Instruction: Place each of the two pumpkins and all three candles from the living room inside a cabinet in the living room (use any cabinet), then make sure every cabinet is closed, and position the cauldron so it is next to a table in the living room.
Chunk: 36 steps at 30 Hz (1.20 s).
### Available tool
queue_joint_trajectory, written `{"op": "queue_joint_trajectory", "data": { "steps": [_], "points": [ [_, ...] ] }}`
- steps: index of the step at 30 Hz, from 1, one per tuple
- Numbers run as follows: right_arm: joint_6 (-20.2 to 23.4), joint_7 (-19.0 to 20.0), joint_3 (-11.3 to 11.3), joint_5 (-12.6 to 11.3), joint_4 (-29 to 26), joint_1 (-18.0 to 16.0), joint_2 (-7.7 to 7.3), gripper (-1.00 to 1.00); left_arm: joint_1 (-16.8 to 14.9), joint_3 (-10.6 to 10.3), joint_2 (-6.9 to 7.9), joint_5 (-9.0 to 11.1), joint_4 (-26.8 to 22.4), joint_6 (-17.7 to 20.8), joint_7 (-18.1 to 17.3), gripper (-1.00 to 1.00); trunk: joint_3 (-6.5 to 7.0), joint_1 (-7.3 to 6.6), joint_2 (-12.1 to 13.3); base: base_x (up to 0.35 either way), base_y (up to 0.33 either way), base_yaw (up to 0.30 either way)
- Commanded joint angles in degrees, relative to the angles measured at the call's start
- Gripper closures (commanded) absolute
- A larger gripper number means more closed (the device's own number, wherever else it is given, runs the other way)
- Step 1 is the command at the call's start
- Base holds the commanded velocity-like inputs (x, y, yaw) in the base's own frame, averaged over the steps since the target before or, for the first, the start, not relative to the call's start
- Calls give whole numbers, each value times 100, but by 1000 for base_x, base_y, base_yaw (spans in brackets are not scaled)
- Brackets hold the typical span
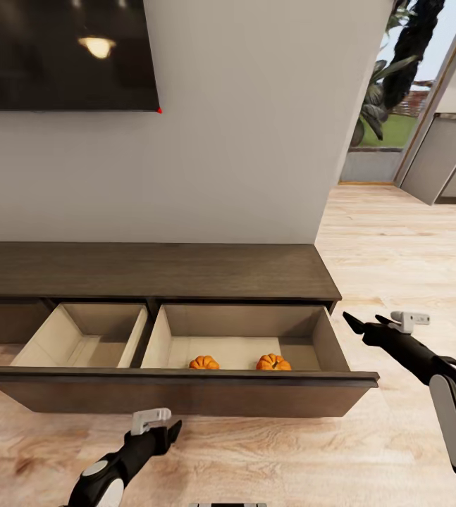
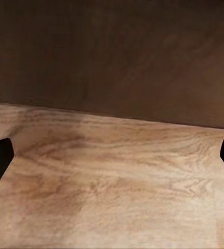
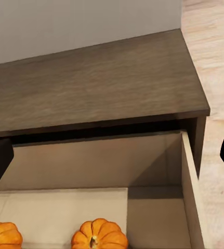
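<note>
The long dark-brown cabinet stands against the wall with its wide drawer pulled out. Two orange pumpkins sit in the drawer's right compartment, near its front; the right wrist view shows them too. My left gripper hovers low over the floor just in front of the drawer front, open and holding nothing. Beside the drawer's right end my right gripper is open as well, aimed across the cabinet top. The candles and the cauldron are out of view.
The drawer's left compartment has pale wood inside and nothing showing in it. A dark TV hangs on the wall above. Light wood floor runs right toward grey kitchen units and a plant.
</note>
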Motion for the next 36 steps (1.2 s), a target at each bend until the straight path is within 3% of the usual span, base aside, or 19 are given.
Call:
{"op": "queue_joint_trajectory", "data": {
  "steps": [1,20,36],
  "points": [
    [44,13,-8,-32,-4,-4,-3,-100,-32,-19,0,60,37,-35,63,-100,-5,-1,-2,7,0,0],
    [47,13,-9,-32,-5,10,-18,-100,-272,0,51,47,427,-811,11,-100,-5,-1,-2,277,0,0],
    [47,22,-9,-32,-8,3,-23,-100,-280,-5,38,48,461,-891,2,-100,-5,-1,-2,343,0,0]
  ]
}}
